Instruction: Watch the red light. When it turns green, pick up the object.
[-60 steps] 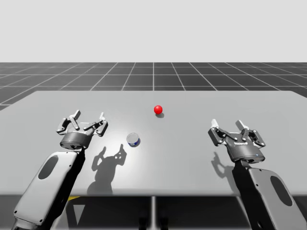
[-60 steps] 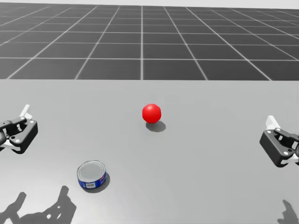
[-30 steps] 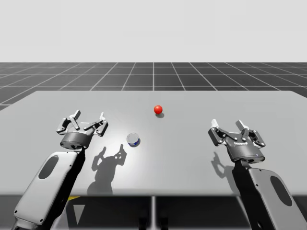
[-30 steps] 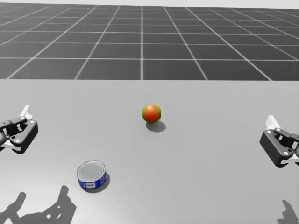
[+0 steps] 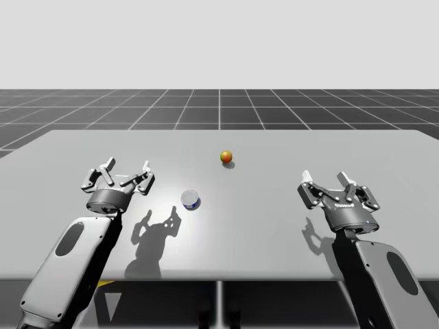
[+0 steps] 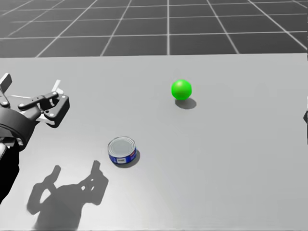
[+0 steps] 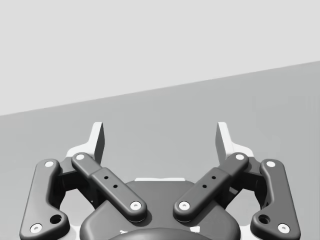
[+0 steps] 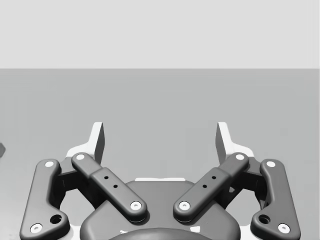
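Note:
The round light (image 6: 181, 89) glows green in the head view; in the high view the same light (image 5: 226, 157) looks orange with a green tinge. A short blue can with a silver lid (image 6: 122, 150) stands upright on the grey table (image 6: 221, 173), nearer to me and left of the light; the high view has the can (image 5: 191, 199) near the table's middle. My left gripper (image 5: 125, 168) (image 6: 31, 86) (image 7: 160, 137) hovers open left of the can, apart from it. My right gripper (image 5: 334, 184) (image 8: 160, 137) hovers open far to the right, holding nothing.
The table's front edge (image 5: 219, 279) runs just behind both wrists. A dark gridded floor (image 5: 219, 106) lies beyond the far edge. Shadows of my left gripper (image 6: 72, 190) fall on the tabletop near the can.
The light has gone from red through orange to green. My head has turned left and down, shifting the head view. Neither arm nor the can has moved.

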